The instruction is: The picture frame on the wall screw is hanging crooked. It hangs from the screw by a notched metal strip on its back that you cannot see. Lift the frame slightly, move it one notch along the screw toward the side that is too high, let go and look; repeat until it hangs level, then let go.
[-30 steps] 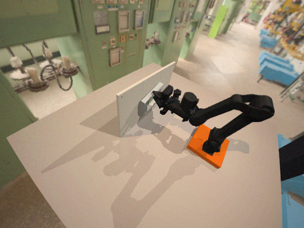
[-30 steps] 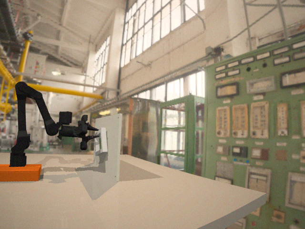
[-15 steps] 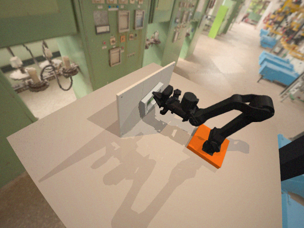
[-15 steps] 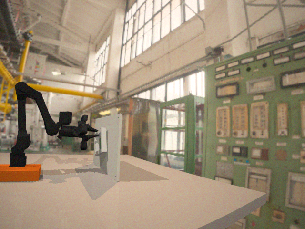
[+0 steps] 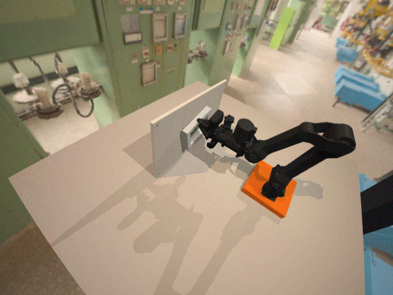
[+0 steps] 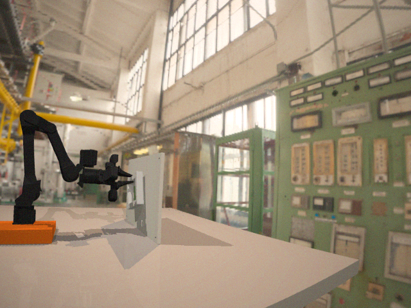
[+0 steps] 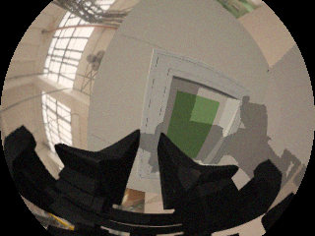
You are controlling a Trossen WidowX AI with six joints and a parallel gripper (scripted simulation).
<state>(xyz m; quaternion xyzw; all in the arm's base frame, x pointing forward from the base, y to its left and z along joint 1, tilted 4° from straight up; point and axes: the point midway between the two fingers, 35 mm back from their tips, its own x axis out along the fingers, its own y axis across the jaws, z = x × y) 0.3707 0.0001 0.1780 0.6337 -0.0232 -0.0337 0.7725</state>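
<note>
The picture frame (image 5: 188,139) (image 6: 139,188) (image 7: 162,79) is pale grey with a green panel inside. It hangs on the front of the upright board (image 5: 164,142) (image 6: 153,192) (image 7: 118,88). In the top view its top edge is steeper than the board's top edge, so its far end, the right one seen from the arm, looks higher. My gripper (image 5: 199,123) (image 6: 132,178) (image 7: 150,134) is shut on the frame's top bar, one fingertip above and one below it. The screw and the notched strip are hidden behind the frame.
The board stands on the table (image 5: 126,263) (image 6: 216,274). The arm's orange base (image 5: 260,174) (image 6: 26,233) sits in front of the board. Shadows of the arm fall on the table and the board. A dark post (image 5: 377,206) stands at the right edge of the top view.
</note>
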